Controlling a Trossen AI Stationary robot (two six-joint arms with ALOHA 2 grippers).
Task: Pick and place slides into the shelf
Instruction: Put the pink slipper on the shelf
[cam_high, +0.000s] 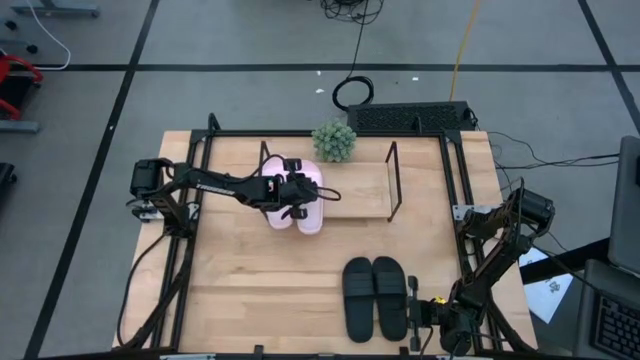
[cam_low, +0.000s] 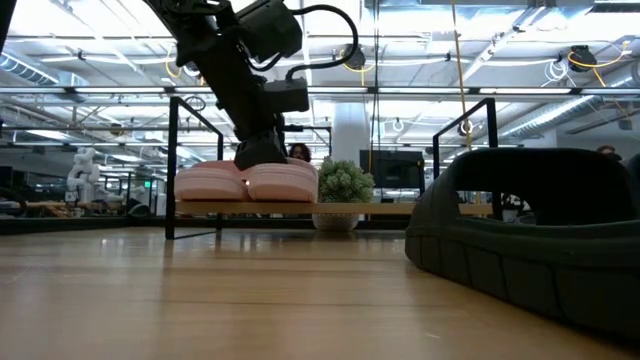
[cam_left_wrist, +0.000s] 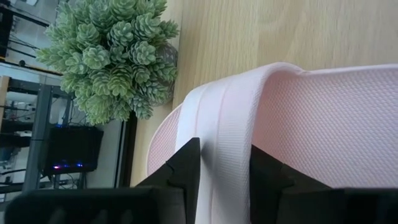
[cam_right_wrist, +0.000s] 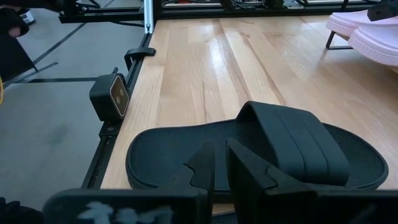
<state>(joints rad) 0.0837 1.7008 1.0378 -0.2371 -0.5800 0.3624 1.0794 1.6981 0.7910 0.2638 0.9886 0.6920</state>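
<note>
Black slides (cam_high: 375, 297) rest on wooden tabletop (cam_high: 250, 290) (pink slides (cam_high: 297, 195) shelved).

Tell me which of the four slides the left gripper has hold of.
The pale pink slide nearer the plant, on the shelf. The left gripper pinches its strap; the other pink slide beside it and the black pair lie free.

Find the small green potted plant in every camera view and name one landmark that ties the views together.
High view: potted plant at the shelf's back edge, top centre.
Low view: plant at centre, behind the shelf board, right of the pink slides.
Left wrist view: plant upper left.
Right wrist view: not in it.
Shared landmark: the pink slides, gripped by the left gripper.
</note>
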